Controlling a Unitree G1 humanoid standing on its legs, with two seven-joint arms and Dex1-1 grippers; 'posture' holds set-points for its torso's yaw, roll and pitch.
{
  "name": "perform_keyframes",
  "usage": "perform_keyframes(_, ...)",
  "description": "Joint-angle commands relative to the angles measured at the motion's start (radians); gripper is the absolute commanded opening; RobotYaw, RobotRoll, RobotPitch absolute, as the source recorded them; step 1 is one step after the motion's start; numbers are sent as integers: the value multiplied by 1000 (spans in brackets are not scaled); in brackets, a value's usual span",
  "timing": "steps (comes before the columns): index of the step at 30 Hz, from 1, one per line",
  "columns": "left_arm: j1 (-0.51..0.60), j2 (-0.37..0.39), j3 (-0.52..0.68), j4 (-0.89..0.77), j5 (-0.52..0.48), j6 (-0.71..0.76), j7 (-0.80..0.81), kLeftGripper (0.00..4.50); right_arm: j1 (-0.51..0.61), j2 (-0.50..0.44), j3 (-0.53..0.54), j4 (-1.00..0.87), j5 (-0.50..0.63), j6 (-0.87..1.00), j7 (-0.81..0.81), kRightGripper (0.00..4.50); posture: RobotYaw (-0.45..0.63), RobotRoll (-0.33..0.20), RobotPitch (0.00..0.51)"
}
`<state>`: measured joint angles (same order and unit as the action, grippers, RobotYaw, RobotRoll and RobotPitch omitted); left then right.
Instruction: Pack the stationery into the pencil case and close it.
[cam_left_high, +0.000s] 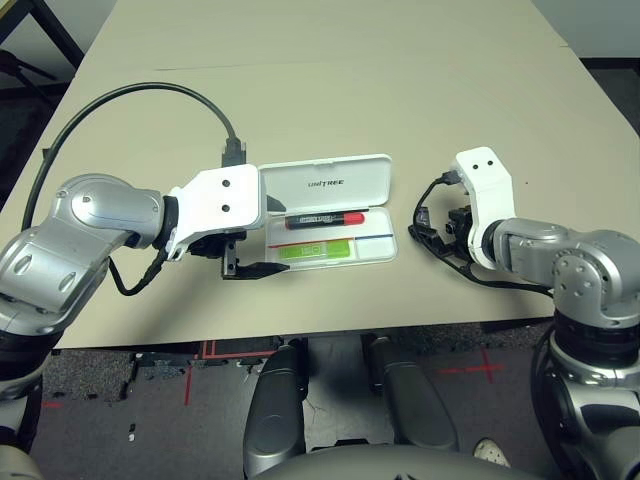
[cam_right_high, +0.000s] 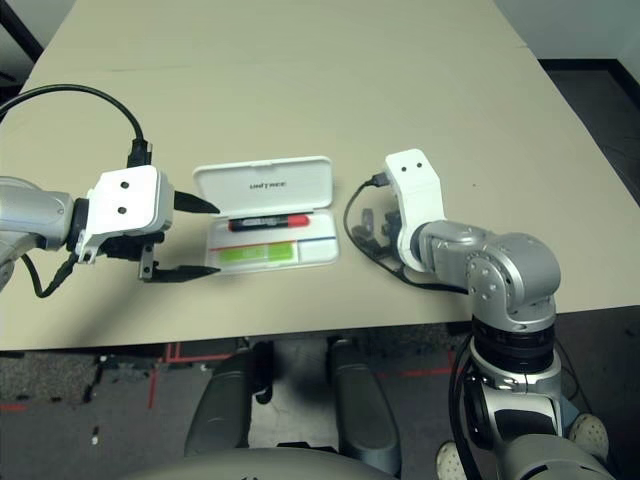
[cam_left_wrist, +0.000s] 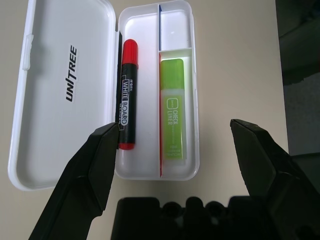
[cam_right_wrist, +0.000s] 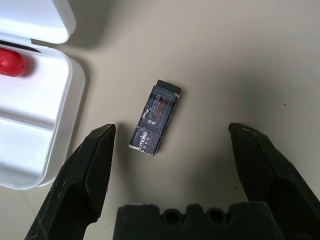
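From the head camera we see the pencil case (cam_left_high: 330, 210) lying open on the tabletop (cam_left_high: 400, 90), lid folded back to the far side. Our left pincer (cam_left_high: 262, 238) sits at its left end, fingers apart. Our right arm rests to the case's right.

Through the left wrist we see the red-and-black marker (cam_left_wrist: 127, 95) and the green highlighter (cam_left_wrist: 172, 110) lying side by side in the tray.

Through the right wrist, our right pincer (cam_right_wrist: 170, 150) stands spread wide over the dark grey oblong piece (cam_right_wrist: 154, 117), which lies on the tabletop just beside the case's right end.
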<state>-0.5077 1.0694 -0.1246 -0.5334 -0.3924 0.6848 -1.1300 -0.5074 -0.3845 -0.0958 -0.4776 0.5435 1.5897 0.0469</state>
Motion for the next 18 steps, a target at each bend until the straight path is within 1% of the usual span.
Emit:
perform_keyframes(1, -2, -3, 0, -13, 1, 2, 3, 4500, 15, 4, 26, 44, -27, 23, 26, 3887, -15, 0, 261)
perform_keyframes(2, -3, -4, -1, -13, 1, 3, 3, 4500, 14, 3, 27, 45, -32, 23, 31, 3489, -15, 0, 261)
perform_keyframes(4, -6, -5, -4, -13, 1, 4, 2, 4500, 12, -6, 37, 44, -41, 20, 45, 2827, -15, 0, 261)
perform_keyframes(5, -9, -6, -5, -11, 1, 3, 2, 4500, 10, -8, 41, 44, -45, 19, 51, 2395, -17, 0, 252)
perform_keyframes(7, -13, -8, -7, -10, 2, 4, 1, 4500, 7, -17, 50, 44, -53, 15, 63, 1738, -17, 0, 252)
perform_keyframes(9, -17, -10, -10, -9, 2, 6, 0, 4500, 4, -45, 77, 45, -68, -8, 74, 932, -17, 0, 252)
perform_keyframes(11, -18, -11, -10, -12, 1, 9, 1, 4500, 5, -62, 93, 45, -78, -24, 86, 289, -14, 0, 250)
perform_keyframes(15, -19, -10, -9, -16, -1, 12, 0, 4500, 5, -115, 144, 45, -87, -68, 128, 250, -10, 0, 246)
perform_keyframes(17, -20, -9, -9, -16, -2, 13, -1, 4500, -5, -199, 207, 38, -89, -137, 195, 250, -9, 0, 244)
perform_keyframes(18, -20, -7, -8, -16, -2, 13, -2, 4500, -16, -260, 257, 42, -99, -196, 249, 250, -9, 0, 241)
